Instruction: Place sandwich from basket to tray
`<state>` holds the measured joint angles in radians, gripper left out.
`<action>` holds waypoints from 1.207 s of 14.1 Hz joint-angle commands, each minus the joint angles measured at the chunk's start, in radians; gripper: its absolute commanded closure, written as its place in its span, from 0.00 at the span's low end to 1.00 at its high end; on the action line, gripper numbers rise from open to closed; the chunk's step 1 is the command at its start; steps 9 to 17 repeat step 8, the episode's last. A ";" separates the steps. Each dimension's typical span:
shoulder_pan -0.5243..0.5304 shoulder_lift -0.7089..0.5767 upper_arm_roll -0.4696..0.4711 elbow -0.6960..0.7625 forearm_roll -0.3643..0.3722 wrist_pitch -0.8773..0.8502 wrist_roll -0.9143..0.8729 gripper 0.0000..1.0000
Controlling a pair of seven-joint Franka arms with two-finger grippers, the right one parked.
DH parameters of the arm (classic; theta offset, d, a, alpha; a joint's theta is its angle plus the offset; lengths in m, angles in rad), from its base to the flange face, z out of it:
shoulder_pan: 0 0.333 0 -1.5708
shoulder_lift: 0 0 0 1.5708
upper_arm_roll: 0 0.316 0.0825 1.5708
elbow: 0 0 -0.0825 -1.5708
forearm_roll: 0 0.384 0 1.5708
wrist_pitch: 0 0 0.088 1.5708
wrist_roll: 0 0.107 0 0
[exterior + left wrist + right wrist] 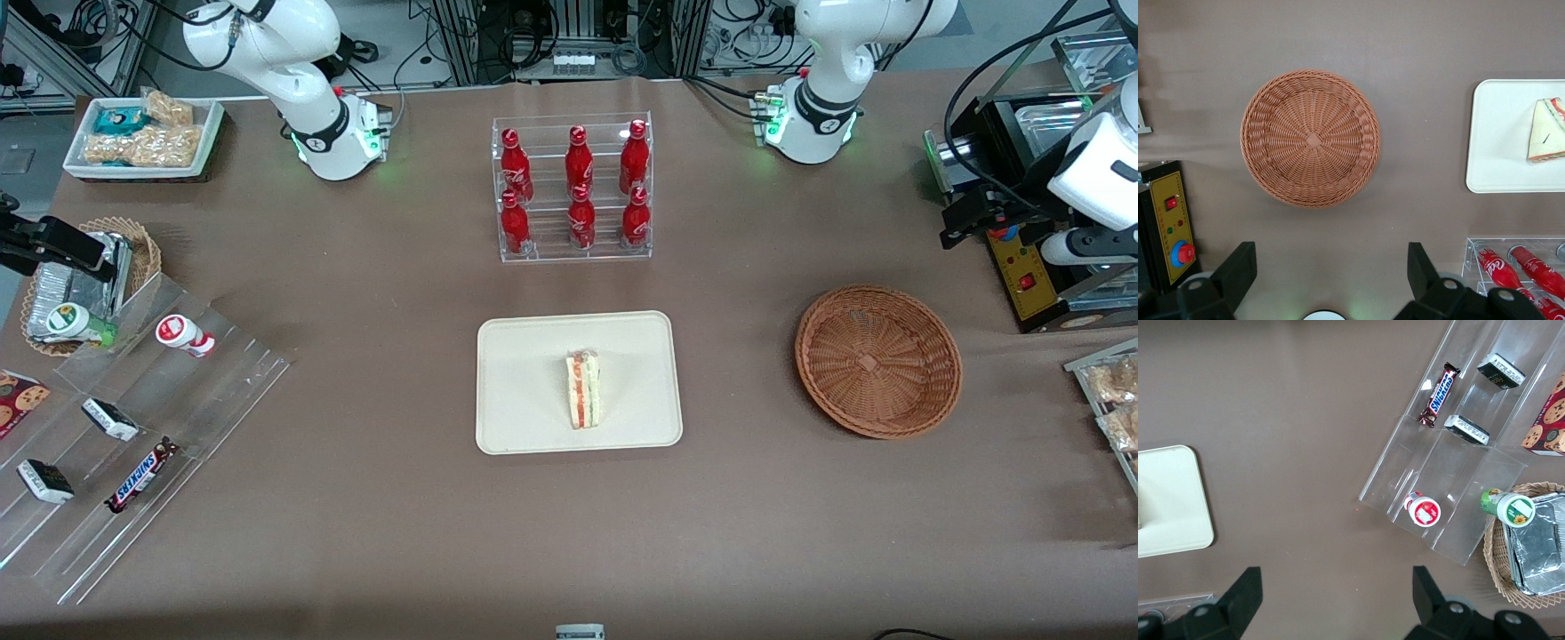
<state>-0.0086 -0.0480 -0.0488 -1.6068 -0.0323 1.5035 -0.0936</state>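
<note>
Sandwich (583, 389) is seen lying on the tray (516, 356), near its middle, cut edge with red and green filling facing up; nothing is touching it. The basket (878, 360) sits empty on the table, well apart from the tray toward the working arm's end. The gripper (1326, 270) is held high above the table just beside the basket, fingers (1238, 267) spread wide with nothing between them. The placement is judged done, so little risk is left. What could go wrong: the wedge is balanced on a narrow face and could be tipped flat if the tray is bumped or the table cloth is dragged. A low retreat path could clip the basket rim or the bottle rack (573, 188), which stands near the tray; a retract straight up is advised.
</note>
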 commanded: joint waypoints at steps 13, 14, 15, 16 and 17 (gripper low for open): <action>-0.002 -0.023 -0.025 -0.010 0.011 -0.014 -0.025 0.00; -0.002 -0.023 -0.025 -0.010 0.011 -0.014 -0.025 0.00; -0.002 -0.023 -0.025 -0.010 0.011 -0.014 -0.025 0.00; -0.002 -0.023 -0.025 -0.010 0.011 -0.014 -0.025 0.00; -0.002 -0.023 -0.025 -0.010 0.011 -0.014 -0.025 0.00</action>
